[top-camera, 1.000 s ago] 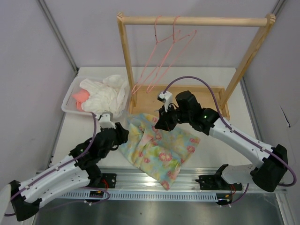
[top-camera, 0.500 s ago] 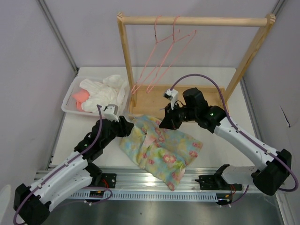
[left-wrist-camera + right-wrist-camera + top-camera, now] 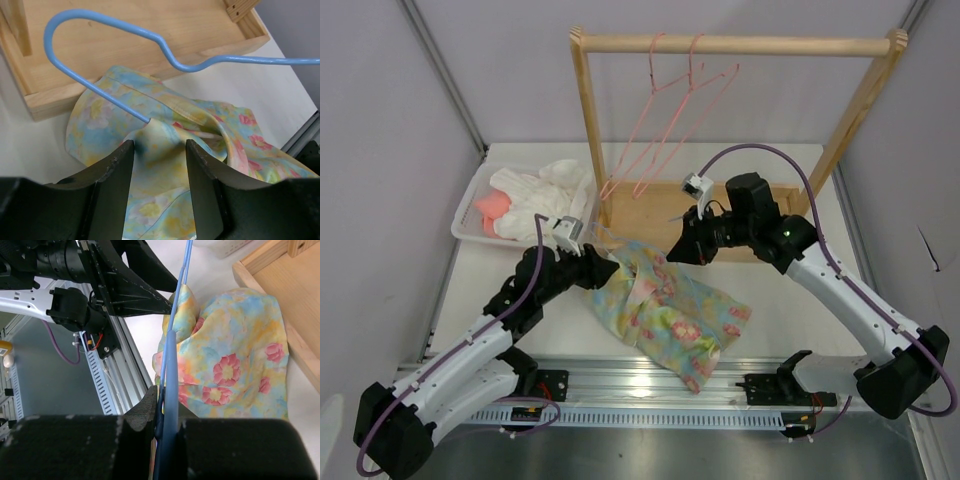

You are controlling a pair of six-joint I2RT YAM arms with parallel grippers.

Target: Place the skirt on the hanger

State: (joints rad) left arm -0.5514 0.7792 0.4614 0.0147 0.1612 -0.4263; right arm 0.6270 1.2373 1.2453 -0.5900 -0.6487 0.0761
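Note:
The skirt [image 3: 670, 310] lies bunched on the table in front of the wooden rack base, its far left edge lifted. My left gripper [image 3: 597, 266] is closing on that edge; in the left wrist view the cloth [image 3: 160, 190] fills the gap between the fingers [image 3: 112, 190]. The light-blue hanger [image 3: 100, 25] hangs hook-first above the skirt, and one wire end goes into a cloth fold [image 3: 149, 120]. My right gripper [image 3: 685, 250] is shut on the hanger wire [image 3: 176, 315], above the skirt [image 3: 240, 355]. The hanger hardly shows in the top view.
A wooden rack [image 3: 740, 45] with pink wire hangers [image 3: 670, 110] stands at the back, its tray base [image 3: 640, 212] just behind the skirt. A white bin [image 3: 470, 205] with white and coral cloths sits back left. A metal rail [image 3: 650, 385] runs along the near edge.
Both grippers have moved away from me toward the rack. The left one moved up and back, still open; the right one carried the hanger back and to the right.

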